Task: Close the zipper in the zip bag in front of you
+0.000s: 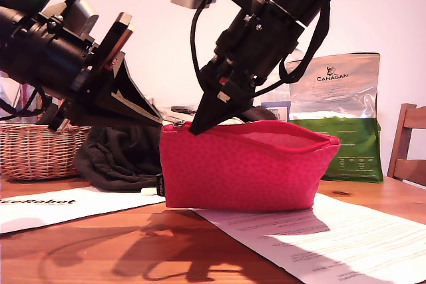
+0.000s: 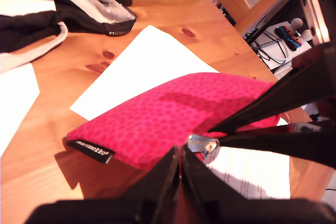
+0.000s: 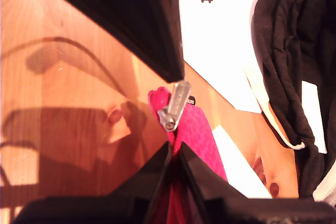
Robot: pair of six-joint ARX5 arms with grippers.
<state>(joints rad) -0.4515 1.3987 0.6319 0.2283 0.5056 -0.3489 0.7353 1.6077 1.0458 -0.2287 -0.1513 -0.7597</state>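
Observation:
The red-pink zip bag [image 1: 246, 171] stands upright on the wooden table, black side tag at its lower end on the exterior view's left. Its zipper mouth gapes open along the top towards the exterior view's right. The silver pull tab [image 1: 178, 124] [image 2: 203, 144] [image 3: 176, 103] sticks out free at the top corner on the exterior view's left. My first gripper [image 1: 162, 122] [image 2: 181, 156] reaches in from the exterior view's left, shut on that corner of the bag. My second gripper [image 1: 195, 128] [image 3: 173, 153] comes down from above, shut on the bag's top edge just behind the tab.
A green-and-silver Canagan bag [image 1: 339, 118] stands behind the pouch on the exterior view's right, beside a wooden chair [image 1: 409, 144]. A wicker basket [image 1: 36, 151] and dark clothing [image 1: 120, 157] lie at the back left. Printed paper sheets [image 1: 319, 231] and a LeRobot sheet [image 1: 60, 207] cover the table.

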